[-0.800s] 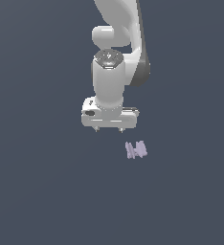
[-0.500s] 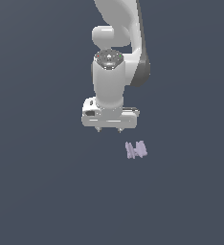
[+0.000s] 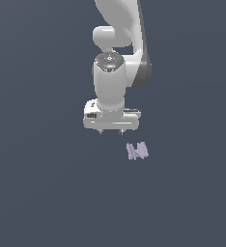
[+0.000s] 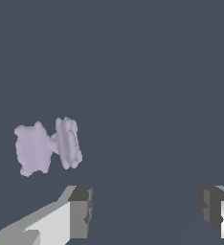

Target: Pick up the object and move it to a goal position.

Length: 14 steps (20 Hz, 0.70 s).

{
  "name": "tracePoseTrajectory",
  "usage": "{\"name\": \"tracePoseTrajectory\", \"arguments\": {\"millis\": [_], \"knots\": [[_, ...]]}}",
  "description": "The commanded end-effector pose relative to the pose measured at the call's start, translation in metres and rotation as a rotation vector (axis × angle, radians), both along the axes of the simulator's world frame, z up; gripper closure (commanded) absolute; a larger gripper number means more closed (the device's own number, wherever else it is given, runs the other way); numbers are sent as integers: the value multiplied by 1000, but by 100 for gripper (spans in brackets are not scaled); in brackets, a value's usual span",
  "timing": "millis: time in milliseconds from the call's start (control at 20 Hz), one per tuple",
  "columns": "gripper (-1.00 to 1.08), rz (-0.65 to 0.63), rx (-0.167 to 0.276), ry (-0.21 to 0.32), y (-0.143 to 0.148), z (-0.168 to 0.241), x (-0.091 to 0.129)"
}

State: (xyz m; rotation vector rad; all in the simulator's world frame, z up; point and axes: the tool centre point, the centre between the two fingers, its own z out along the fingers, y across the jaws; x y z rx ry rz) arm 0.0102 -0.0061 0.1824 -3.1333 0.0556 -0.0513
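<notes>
Little change since earlier frames: arm [image 3: 116, 58] barely shifted, object unmoved. Arm white, hanging vertical from above over plain dark surface [image 3: 37, 193]. Gripper [image 3: 110, 132] pointing down, fingers [image 4: 80, 210] spread wide apart, nothing between them. Object [image 3: 137, 151], pale lilac ridged piece, lies on surface just beside gripper, toward exterior view's right, outside finger gap, not touching.
</notes>
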Motion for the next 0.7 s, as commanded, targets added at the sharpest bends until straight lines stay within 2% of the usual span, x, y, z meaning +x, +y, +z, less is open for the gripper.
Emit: {"name": "tracePoseTrajectory", "arguments": {"millis": [0,350,650], "knots": [[-60,5,15,2,2,-4,0],[-60,29,106,8,13,-28,0],[-60,51,238,1,28,-56,0]]}}
